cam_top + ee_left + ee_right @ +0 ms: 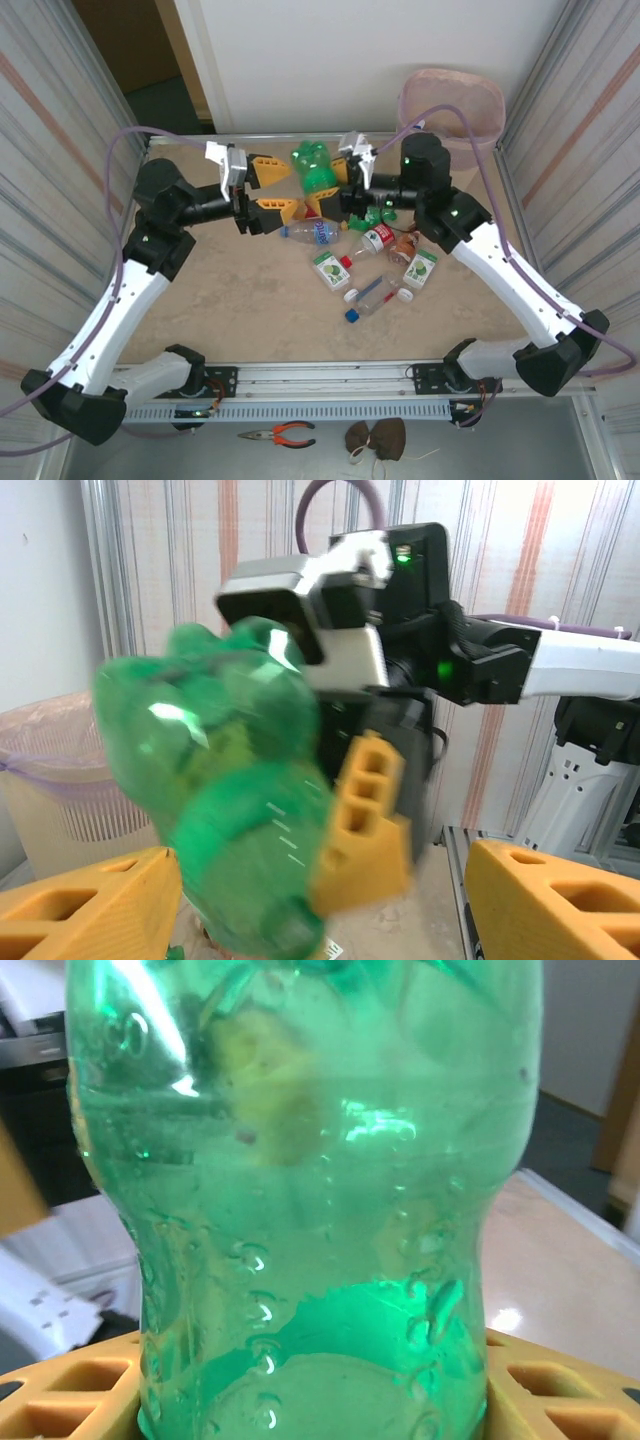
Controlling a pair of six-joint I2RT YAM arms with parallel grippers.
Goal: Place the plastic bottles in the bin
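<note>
Green bottle (318, 172) filling gap between left gripper (290, 190) and right gripper (335, 188); loose bottles (372, 262) crowding centre; near-left table (240, 310) lying bare, passable; purple cable (428, 116) crossing bin (455, 95) mouth.

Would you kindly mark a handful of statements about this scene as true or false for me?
1. The right gripper is closed on a green bottle. True.
2. The left gripper is shut tight. False: its fingers stand wide apart.
3. The bin stands past the table's far right corner. True.
4. The pliers lie among the bottles on the table. False: they lie on the near shelf, in front of the arm bases.
5. The green bottle rests inside the bin. False: it is held above the table, between the two grippers.
</note>
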